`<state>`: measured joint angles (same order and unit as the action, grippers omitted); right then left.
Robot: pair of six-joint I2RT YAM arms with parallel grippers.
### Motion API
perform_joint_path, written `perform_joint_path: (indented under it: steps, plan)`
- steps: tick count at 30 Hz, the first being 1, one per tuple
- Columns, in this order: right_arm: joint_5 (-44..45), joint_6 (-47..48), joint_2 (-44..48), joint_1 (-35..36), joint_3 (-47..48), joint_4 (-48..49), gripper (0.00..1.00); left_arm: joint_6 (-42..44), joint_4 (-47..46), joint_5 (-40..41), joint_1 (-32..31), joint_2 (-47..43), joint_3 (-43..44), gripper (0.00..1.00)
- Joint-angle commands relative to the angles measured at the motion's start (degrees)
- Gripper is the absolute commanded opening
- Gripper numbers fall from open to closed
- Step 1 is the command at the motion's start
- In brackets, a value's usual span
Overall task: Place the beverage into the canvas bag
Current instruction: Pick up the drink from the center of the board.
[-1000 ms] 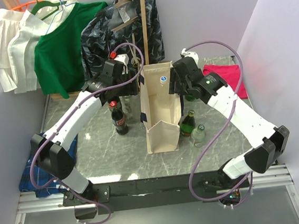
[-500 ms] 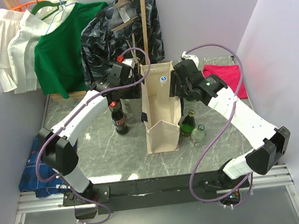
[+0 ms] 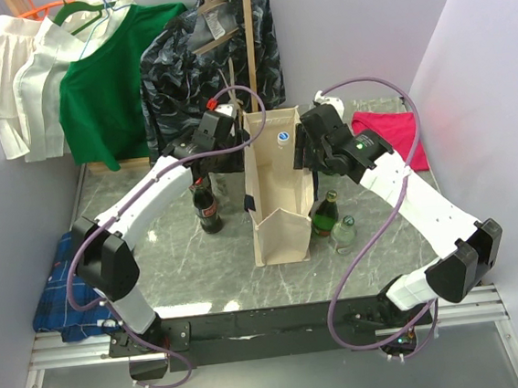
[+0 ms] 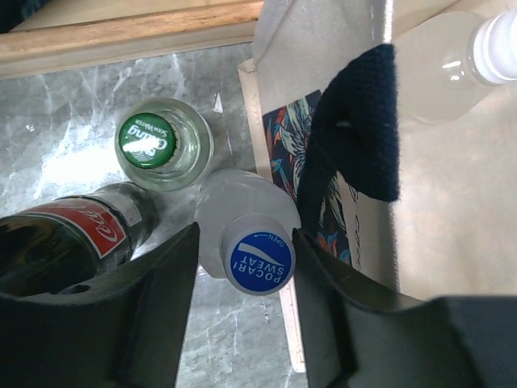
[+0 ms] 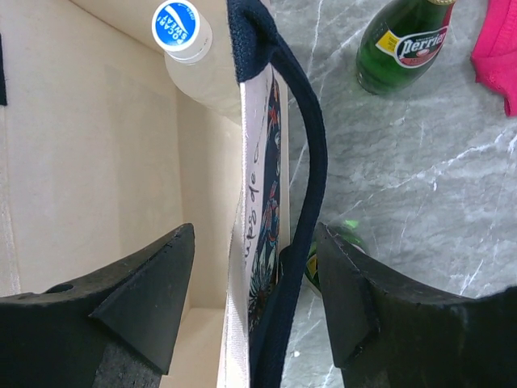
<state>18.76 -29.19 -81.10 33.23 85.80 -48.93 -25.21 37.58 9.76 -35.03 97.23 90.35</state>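
**Top view.** Since a second ago my left arm has come down a little beside the canvas bag (image 3: 278, 206). The left gripper (image 3: 227, 165) now hangs just beside the bag's left wall. The right gripper (image 3: 308, 152) is where it was, at the bag's right rim, and the bag and bottles have not shifted. The bag stands upright on the grey marbled table (image 3: 173, 257). A cola bottle (image 3: 208, 208) is to its left. A Perrier bottle (image 3: 324, 217), a clear bottle (image 3: 344, 233) and a pink cloth (image 3: 391, 131) are to its right. White shirts (image 3: 9, 80), a green shirt (image 3: 102, 90) and a dark patterned garment (image 3: 219, 60) hang against the pale back wall.

**Left wrist view.** My fingers (image 4: 161, 307) flank the Pocari Sweat bottle (image 4: 258, 263), which stands on the table just outside the bag. I cannot tell whether they press it. A green-capped glass bottle (image 4: 160, 141) stands beside it.

**Right wrist view.** The fingers (image 5: 145, 283) are apart, astride the bag's wall and navy handle (image 5: 311, 145). A second Pocari bottle (image 5: 182, 28) is inside the bag.
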Motion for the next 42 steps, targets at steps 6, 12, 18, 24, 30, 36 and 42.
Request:
perform_joint_path:
  steps: [6, 12, 18, 24, 30, 36, 42]
  plan:
    - [0.4, -0.87, 1.03, -0.1, 0.77, 0.67, 0.68, 0.07, -1.64, 3.16, -0.39, -0.9, 0.62, 0.5]
    - [0.22, -1.04, 0.68, -0.1, 1.21, 0.59, 0.68, 0.6, -1.2, 3.42, -0.48, -0.73, 0.97, 0.35]
    - [-0.04, -1.04, 0.24, -0.01, 1.48, 0.5, 0.68, 1.04, -0.23, 4.39, -0.48, -0.73, 1.59, 0.01]
    - [-0.31, -1.13, 0.15, -0.18, 1.48, 0.32, 0.67, 1.39, -0.05, 4.57, -0.48, -1.43, 2.64, 0.01]
    - [-0.48, -1.22, 0.15, -0.1, 0.95, 0.32, 0.68, 1.57, -0.23, 4.74, -0.48, -2.66, 3.7, 0.01]
    - [-0.84, -1.04, 0.42, -0.01, 0.77, 0.32, 0.67, 1.92, 0.65, 5.27, -0.48, -3.19, 5.28, 0.01]
    - [-1.19, -0.6, 0.5, 0.08, 0.16, 0.06, 0.68, 1.92, 1.44, 5.62, -0.48, -3.8, 6.86, 0.01]
